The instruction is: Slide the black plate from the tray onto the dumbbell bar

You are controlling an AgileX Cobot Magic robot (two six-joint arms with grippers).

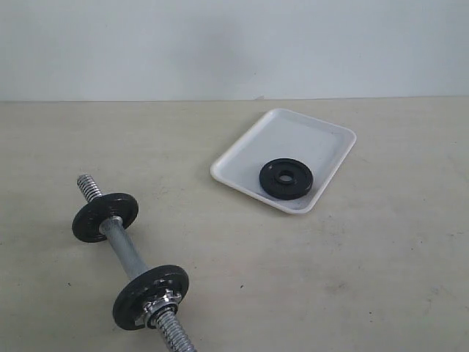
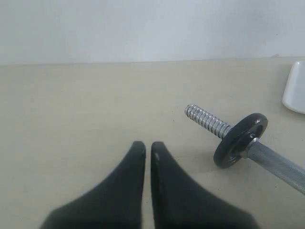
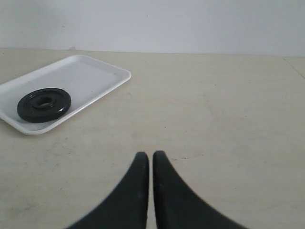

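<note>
The black plate lies flat in the near part of the white tray, right of the table's middle; the right wrist view shows the black plate in the tray as well. The dumbbell bar lies at the front left, carrying two black discs and a silver star nut. In the left wrist view the dumbbell bar shows a bare threaded end. My left gripper is shut and empty, short of the bar. My right gripper is shut and empty, away from the tray. Neither gripper appears in the exterior view.
A plain beige tabletop runs back to a pale wall. A corner of the tray shows at the edge of the left wrist view.
</note>
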